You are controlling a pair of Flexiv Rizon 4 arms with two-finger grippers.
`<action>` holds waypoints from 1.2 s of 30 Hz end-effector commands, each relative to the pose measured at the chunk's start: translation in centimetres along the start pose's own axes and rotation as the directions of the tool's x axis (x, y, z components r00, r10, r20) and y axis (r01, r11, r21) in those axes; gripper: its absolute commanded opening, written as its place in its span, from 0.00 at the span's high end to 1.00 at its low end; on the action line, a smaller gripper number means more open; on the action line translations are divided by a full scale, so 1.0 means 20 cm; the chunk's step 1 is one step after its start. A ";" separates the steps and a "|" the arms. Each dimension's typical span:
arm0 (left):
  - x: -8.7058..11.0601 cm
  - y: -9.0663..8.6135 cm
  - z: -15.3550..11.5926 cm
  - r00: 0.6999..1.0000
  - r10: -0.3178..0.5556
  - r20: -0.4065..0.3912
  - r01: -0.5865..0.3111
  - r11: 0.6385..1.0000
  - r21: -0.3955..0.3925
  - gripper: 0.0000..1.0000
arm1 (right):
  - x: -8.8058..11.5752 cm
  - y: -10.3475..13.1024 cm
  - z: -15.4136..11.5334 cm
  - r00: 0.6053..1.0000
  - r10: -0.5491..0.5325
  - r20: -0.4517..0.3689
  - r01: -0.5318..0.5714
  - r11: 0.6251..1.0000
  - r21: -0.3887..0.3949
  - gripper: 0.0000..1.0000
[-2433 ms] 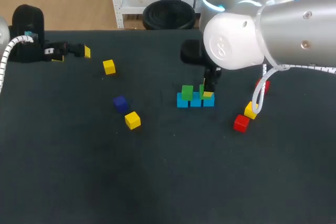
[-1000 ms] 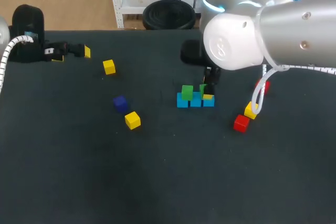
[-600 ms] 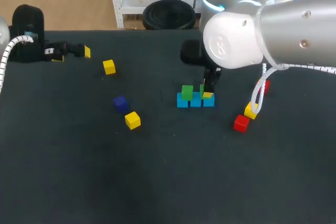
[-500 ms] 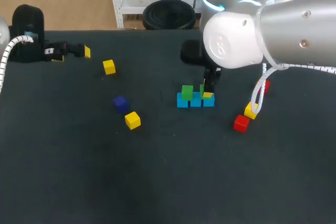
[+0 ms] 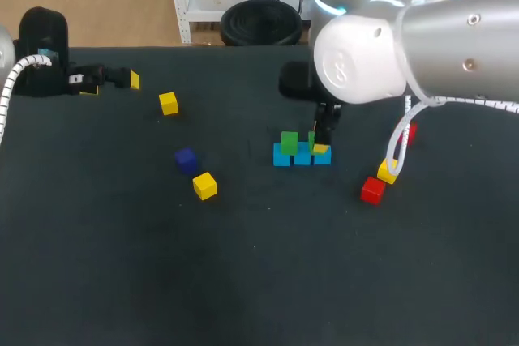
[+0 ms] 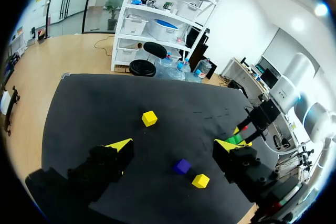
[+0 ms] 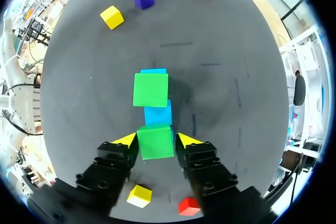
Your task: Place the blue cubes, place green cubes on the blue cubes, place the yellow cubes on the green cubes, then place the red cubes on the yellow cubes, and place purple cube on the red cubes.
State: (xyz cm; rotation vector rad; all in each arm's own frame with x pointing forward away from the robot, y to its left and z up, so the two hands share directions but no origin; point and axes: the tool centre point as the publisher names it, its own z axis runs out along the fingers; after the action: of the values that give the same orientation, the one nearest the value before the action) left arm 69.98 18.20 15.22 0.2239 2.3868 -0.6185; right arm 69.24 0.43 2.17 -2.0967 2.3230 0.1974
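- My left gripper sits at the far left of the table, fingers spread wide with nothing between them. It has no part in this step.
- Next along lie a yellow cube, the purple cube and a nearer yellow cube, all loose and well apart from the build.
- In the centre is the blue row, with the first green cube seated on its left end.
- My right gripper is opening around the second green cube, over the row's right end.
- To do this well, I reckon: edges square to the blue beneath, straight down, no sideways nudge on the row, and release only once it sits flat.
- At the far right, a red cube waits.
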 end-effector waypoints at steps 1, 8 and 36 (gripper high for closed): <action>0.00 0.01 0.00 1.000 0.002 0.006 -0.002 1.000 0.011 0.00 | 0.00 0.00 0.00 1.000 0.000 0.001 0.000 1.000 -0.003 0.26; 0.00 0.01 0.00 1.000 0.002 0.006 -0.002 1.000 0.011 0.00 | -0.01 -0.01 0.00 1.000 -0.011 0.003 0.011 1.000 0.004 0.00; 0.00 0.01 0.00 1.000 0.002 0.006 -0.002 1.000 0.011 0.00 | 0.30 -0.08 -0.14 0.954 0.281 0.103 -0.285 0.958 0.032 0.00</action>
State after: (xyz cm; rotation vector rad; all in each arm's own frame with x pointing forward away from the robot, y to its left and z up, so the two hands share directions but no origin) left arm 69.98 18.20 15.22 0.2239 2.3868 -0.6184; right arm 71.12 -5.08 4.46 -1.7560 2.5267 0.2221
